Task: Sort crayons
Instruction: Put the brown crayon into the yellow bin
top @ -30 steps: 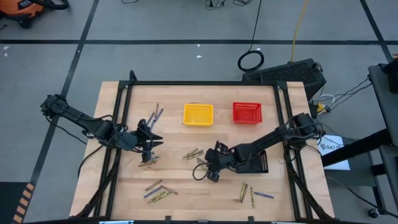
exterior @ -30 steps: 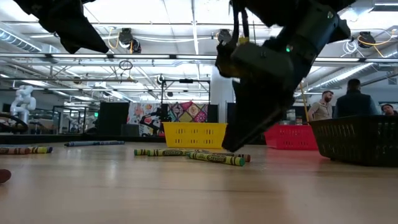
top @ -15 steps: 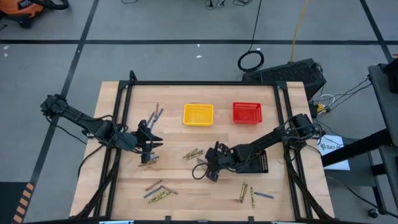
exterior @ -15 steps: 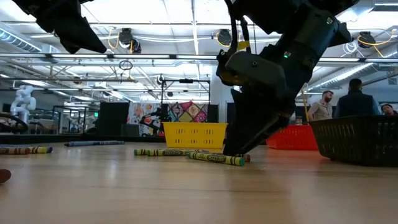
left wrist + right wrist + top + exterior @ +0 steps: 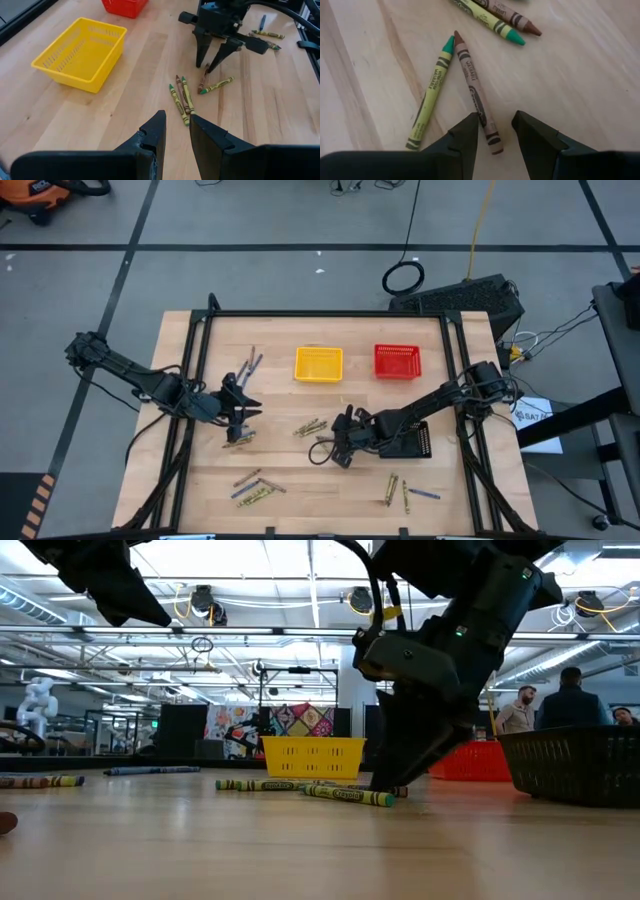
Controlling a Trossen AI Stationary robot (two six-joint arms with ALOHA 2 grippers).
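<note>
Right gripper (image 5: 337, 452): centre of the high view, low over the table; fingers apart, one each side of a brown crayon (image 5: 478, 97), nothing clamped.
Brown crayon: flat on the wood; its tip meets the tip of a yellow-green crayon (image 5: 431, 88), the two lying in a narrow V.
Central crayon cluster (image 5: 310, 427): just up and left of the right gripper in the high view; in the left wrist view, three side by side at mid-frame and two more near the dark fingers beyond them.
Left gripper (image 5: 238, 419): centre left of the high view; fingers a little apart, holding nothing, above a short crayon (image 5: 238, 441) on the table.
Upper-left crayons (image 5: 249, 364): a few thin sticks near the left arm, left of the yellow basket.
Lower-left crayons (image 5: 255, 487): loose group near the bottom edge of the high view.
Lower-right crayons (image 5: 404, 493): olive sticks and one blue, below the black basket.
Yellow basket (image 5: 318, 364): upper centre of the table; no contents can be made out.
Red basket (image 5: 397, 361): just right of the yellow one.
Black basket (image 5: 423, 444): right of centre, largely covered by the right arm, which lies across it.
Table (image 5: 300, 480): pale wood with a black frame.
Obstruction: in the low view the right arm's dark bulk blocks part of the red basket.
Background: three people (image 5: 545, 704) stand at the right of the low view, beyond the table.
</note>
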